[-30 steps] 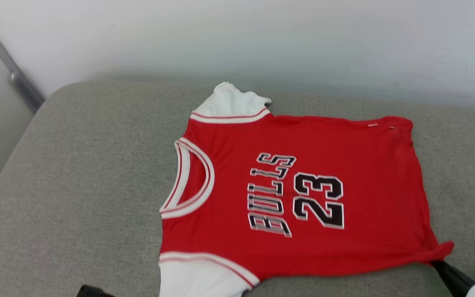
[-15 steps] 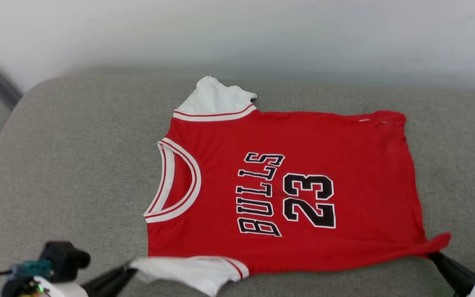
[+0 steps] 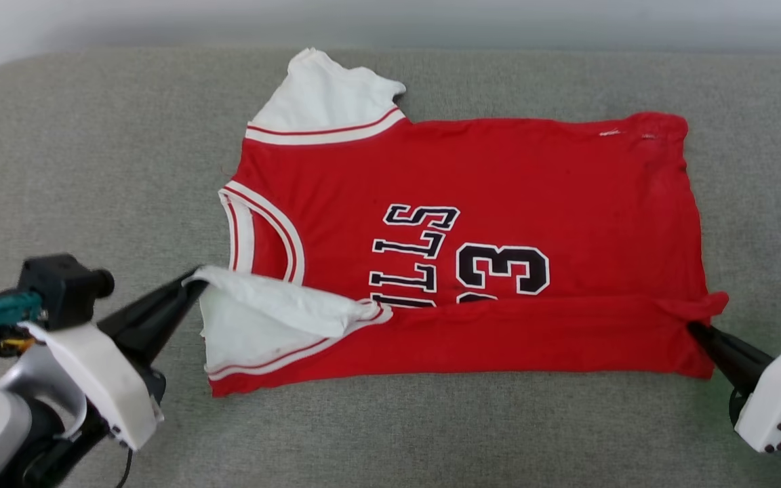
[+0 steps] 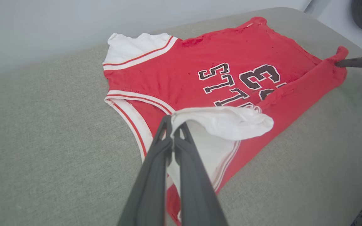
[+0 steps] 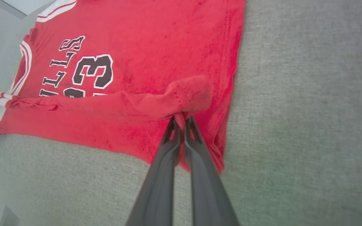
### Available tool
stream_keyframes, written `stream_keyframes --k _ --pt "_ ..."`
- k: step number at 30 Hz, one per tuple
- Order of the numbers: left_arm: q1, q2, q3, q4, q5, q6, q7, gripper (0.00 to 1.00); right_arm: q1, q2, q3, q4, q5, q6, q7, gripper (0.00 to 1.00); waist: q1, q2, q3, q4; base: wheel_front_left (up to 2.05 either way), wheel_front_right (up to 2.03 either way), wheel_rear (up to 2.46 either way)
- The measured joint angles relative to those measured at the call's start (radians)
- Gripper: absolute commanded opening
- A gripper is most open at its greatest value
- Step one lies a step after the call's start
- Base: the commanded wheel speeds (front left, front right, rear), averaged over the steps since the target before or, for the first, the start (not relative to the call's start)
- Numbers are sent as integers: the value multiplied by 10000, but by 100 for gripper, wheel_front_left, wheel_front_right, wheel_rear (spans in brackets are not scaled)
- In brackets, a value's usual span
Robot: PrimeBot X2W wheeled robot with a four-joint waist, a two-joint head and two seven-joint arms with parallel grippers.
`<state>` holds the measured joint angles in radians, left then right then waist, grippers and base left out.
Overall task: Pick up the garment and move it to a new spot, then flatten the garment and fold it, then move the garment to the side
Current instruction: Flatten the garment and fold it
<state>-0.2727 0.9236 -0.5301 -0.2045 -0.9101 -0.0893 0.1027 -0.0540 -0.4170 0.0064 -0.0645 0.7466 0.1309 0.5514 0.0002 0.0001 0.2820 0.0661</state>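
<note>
Left gripper (image 3: 195,283) clamped on sleeve (image 3: 262,305), right gripper (image 3: 694,330) clamped on hem corner (image 3: 710,305) of shirt (image 3: 499,169). Carry both across level, matched pace, crease straight.

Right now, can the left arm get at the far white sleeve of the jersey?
Probably not yet: the left gripper is shut on the near sleeve, folded over the jersey. Nothing blocks the way to the far sleeve.

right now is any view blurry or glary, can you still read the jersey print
Head view: sharp, even light, no glare, print on the garment crisp. Left wrist view: clear, the left gripper looms large through the wide lens. Right wrist view: red cloth looks speckled and washed out by the right gripper.
</note>
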Motion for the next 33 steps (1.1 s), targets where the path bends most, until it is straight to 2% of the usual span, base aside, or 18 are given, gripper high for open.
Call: stream_keyframes --k 5,13,14,15,16,22,24,28,33 --pt "-1070 -276 -213 732 238 -230 205 0 -655 33 111 376 -539 0 236 0 0 -1 523 -71 0 0 0" --pt "-2313 -800 -851 2161 700 -343 345 0 -1399 123 324 886 -1126 2 600 0 0 0 1009 -137 0 0 0" --pt "-2417 -874 -903 2370 782 -351 291 1 -1464 138 336 947 -1147 2 625 11 0 0 1028 -145 0 0 0" --pt "-2515 -968 -963 2562 842 -357 244 74 -1523 161 349 993 -1185 2 646 66 0 0 1034 -148 0 0 0" --pt "-2605 -1070 -1060 2771 953 -357 226 100 -1571 192 353 1039 -1258 2 646 100 0 0 1029 -151 0 0 0" --pt "-2634 -1707 -1227 4034 1026 65 169 100 -1731 261 721 1200 -1639 4 560 100 0 0 743 -145 0 0 0" --pt "-2525 -1822 -1241 4195 953 138 107 100 -1701 -4 993 1149 -2176 4 560 100 0 0 583 -149 0 0 0" --pt "-1971 -1732 -1289 4059 767 347 192 100 -1467 403 780 917 -2405 0 980 100 -1 0 200 -173 0 0 0" --pt "-938 -1490 -1252 3212 -21 974 876 100 -947 617 610 230 -3039 0 1582 100 -1 0 -266 -195 0 0 0"
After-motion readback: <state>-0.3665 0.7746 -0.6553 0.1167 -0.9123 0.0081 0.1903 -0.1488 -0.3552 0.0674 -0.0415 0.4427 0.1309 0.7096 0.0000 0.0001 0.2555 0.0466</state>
